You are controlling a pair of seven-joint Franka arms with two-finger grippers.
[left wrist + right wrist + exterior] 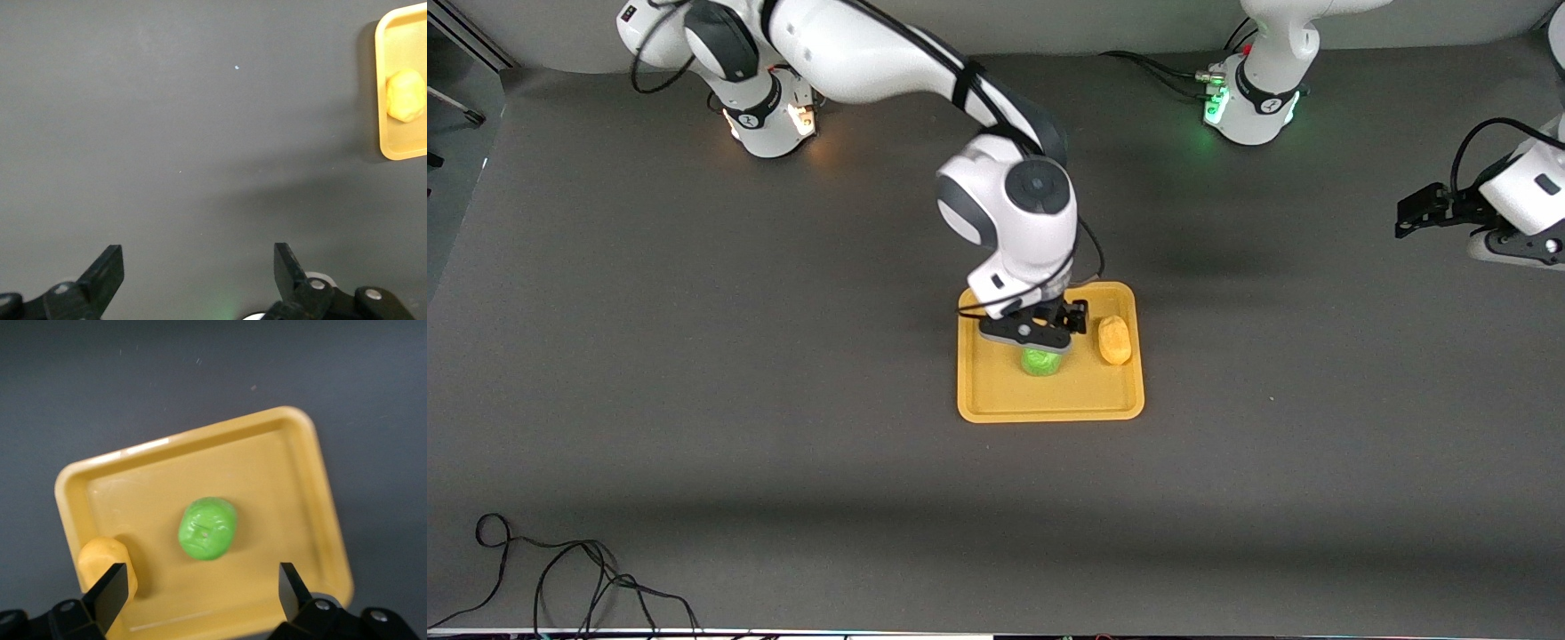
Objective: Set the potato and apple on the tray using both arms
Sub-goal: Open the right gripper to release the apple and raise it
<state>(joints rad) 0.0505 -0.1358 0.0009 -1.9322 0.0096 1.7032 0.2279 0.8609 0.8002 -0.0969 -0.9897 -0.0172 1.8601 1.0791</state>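
The yellow-orange tray [1049, 411] lies mid-table. The green apple [1040, 362] rests on it, and the yellow-orange potato [1114, 340] lies on it beside the apple, toward the left arm's end. My right gripper [1040, 345] moves high over the apple; in the right wrist view it [202, 590] is open and empty above the apple [207, 528], with the potato [100, 560] by one finger and the tray [280, 473] below. My left gripper [1405, 222] waits over bare table at the left arm's end, open and empty [199, 267]; its view shows the potato [405, 95] on the tray [400, 150].
A loose black cable [560, 578] lies on the grey table near the front edge at the right arm's end. The two arm bases [769, 111] [1254, 102] stand along the table's robot side.
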